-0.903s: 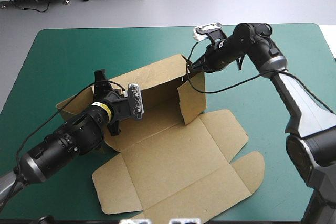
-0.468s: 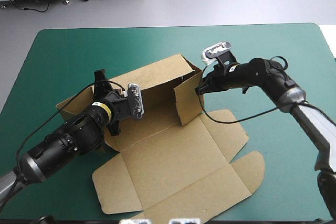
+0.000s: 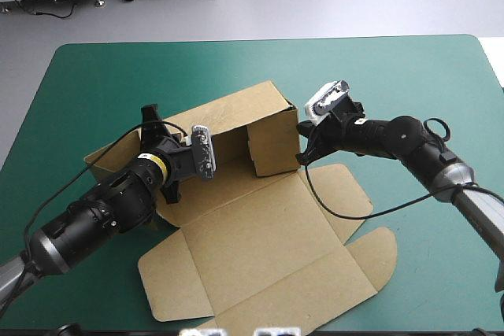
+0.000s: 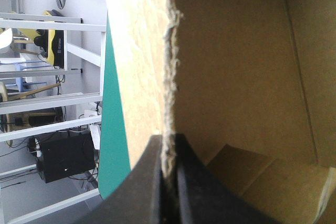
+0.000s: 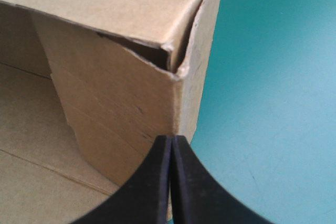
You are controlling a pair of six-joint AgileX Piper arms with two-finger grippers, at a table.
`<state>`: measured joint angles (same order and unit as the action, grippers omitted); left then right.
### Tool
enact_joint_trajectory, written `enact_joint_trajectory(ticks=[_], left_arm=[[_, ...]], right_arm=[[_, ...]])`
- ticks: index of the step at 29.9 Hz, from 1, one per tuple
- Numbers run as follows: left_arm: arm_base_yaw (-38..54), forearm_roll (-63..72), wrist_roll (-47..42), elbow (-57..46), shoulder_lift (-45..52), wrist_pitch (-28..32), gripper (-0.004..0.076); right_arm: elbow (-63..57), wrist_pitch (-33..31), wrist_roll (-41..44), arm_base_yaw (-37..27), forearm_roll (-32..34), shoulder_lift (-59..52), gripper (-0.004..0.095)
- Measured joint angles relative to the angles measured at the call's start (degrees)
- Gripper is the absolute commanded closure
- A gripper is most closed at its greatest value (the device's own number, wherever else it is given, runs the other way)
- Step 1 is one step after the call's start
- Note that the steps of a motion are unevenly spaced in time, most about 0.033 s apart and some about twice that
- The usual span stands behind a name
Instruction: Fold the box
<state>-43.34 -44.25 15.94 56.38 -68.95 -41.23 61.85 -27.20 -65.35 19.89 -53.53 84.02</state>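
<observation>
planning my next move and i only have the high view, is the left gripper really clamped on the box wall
Observer: Yes, the left wrist view shows the left gripper shut on the box, the wall's raw edge between its fingers.
Operator: and the right, gripping the end flap
Observer: No, the right gripper is shut on nothing, its tip at the box's outer corner.
Operator: corner tight
Observer: No, a dark gap shows there.

Teal-green cover (image 3: 118,76) across the table (image 3: 425,289)
</observation>
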Motion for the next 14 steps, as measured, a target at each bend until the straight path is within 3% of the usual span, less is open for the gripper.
enact_joint_trajectory(ticks=[5, 8, 11, 14], left_arm=[[0.0, 0.0, 0.0, 0.0, 0.0, 0.0, 0.0729], [0.0, 0.0, 0.0, 0.0, 0.0, 0.0, 0.0729], [0.0, 0.0, 0.0, 0.0, 0.0, 0.0, 0.0729], [0.0, 0.0, 0.0, 0.0, 0.0, 0.0, 0.0729]], right_arm=[[-0.1, -0.6, -3.1, 0.0, -0.1, 0.0, 0.0901], [-0.1, -1.3, -5.0, 0.0, -0.1, 0.0, 0.0830], [-0.1, -2.6, -5.9, 0.0, -0.1, 0.0, 0.0686], [-0.1, -3.3, -6.1, 0.0, -0.1, 0.0, 0.0456]])
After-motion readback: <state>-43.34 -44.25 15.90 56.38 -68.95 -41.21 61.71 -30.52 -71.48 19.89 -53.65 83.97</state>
